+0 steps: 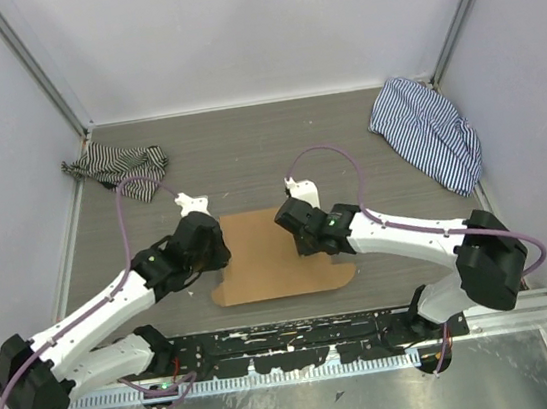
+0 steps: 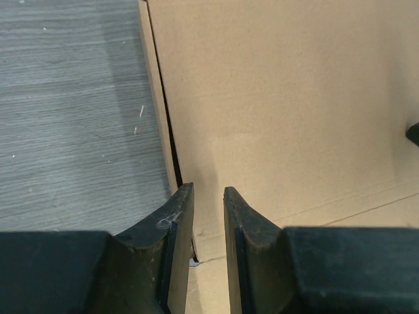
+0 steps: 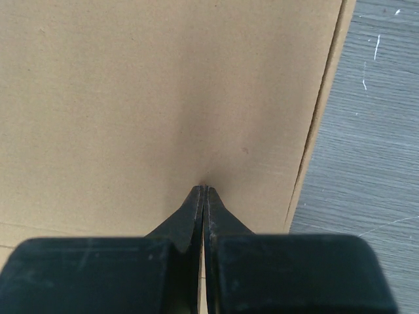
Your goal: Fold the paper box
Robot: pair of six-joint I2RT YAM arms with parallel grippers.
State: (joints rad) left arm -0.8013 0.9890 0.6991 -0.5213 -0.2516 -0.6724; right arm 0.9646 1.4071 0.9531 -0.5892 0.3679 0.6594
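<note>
One paper box (image 1: 275, 255) lies flat mid-table (image 1: 247, 157), with two striped cloths (image 1: 117, 165) well apart in the far corners. The left gripper (image 2: 208, 190) hangs slightly parted above the box's left edge, holding nothing. The right gripper (image 3: 204, 188), clenched, points its tips at the cardboard.

paper box (image 1: 270, 255): from above, side edges hidden under left gripper (image 2: 208, 191) and right gripper (image 3: 204, 188); cut off by frame in wrist views; slit (image 2: 167, 131) near end behind left finger; fingertips unseen from above
</note>
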